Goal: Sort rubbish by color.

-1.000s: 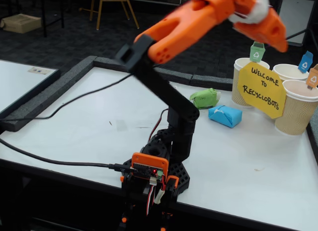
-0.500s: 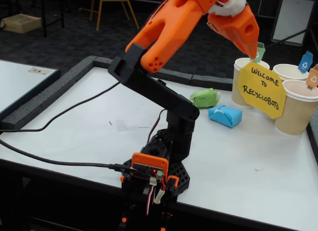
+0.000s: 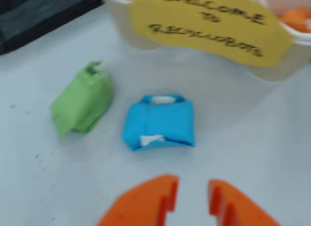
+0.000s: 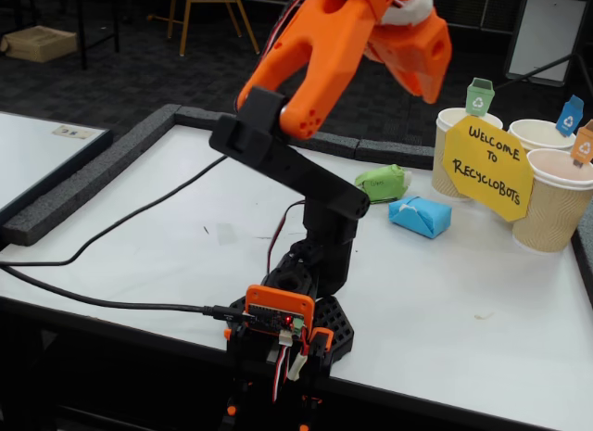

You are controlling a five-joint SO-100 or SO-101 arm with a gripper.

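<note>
We see the green wad (image 3: 82, 102) left of centre in the wrist view, long axis running lower left to upper right. The blue wad (image 3: 159, 123) sits just beside it, squarish, flap toward the bottom edge. Gripper (image 3: 192, 199) hangs above them, jaws apart and empty. The wrist view shows something orange in the cup (image 3: 291, 39) at upper right; the fixed view shows the arm (image 4: 306, 171) raised.

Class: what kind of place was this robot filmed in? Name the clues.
Probably a classroom or workshop demo stand: a handwritten yellow "Welcome to Recyclobots" sign on paper cups, white tables edged with foam, carpeted floor and a chair behind.
</note>
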